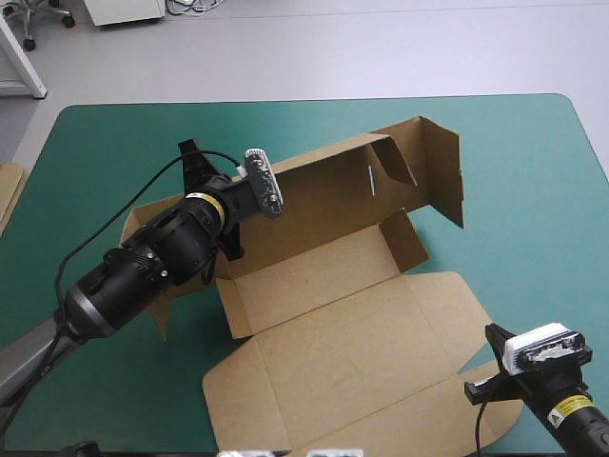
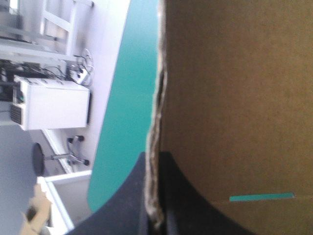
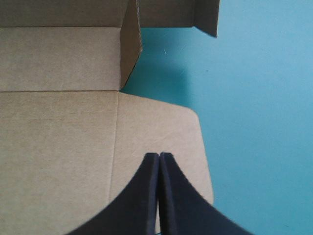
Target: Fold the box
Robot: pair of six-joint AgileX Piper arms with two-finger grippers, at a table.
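So the box (image 1: 314,286) sits roughly mid-table on the teal-green cover (image 1: 533,190), and it's only half built. The long back wall (image 1: 324,190) is standing. A side flap (image 1: 442,167) at its right end is bent forward and upright too. The base and the lid panel (image 1: 362,371) lie flat, running toward the near edge.

Left gripper (image 2: 155,159) is clamped on the box, pinching the back wall's top edge toward its left end. In its wrist view the ragged cut edge of the board runs straight down between the two black fingers (image 2: 122,205).

Right gripper (image 3: 159,156) is closed with nothing in it, tips pressed together into one point, over the lid's rounded corner flap (image 3: 166,127) on the right.

A bit of spare brown board (image 1: 8,190) pokes in at the table's left edge.
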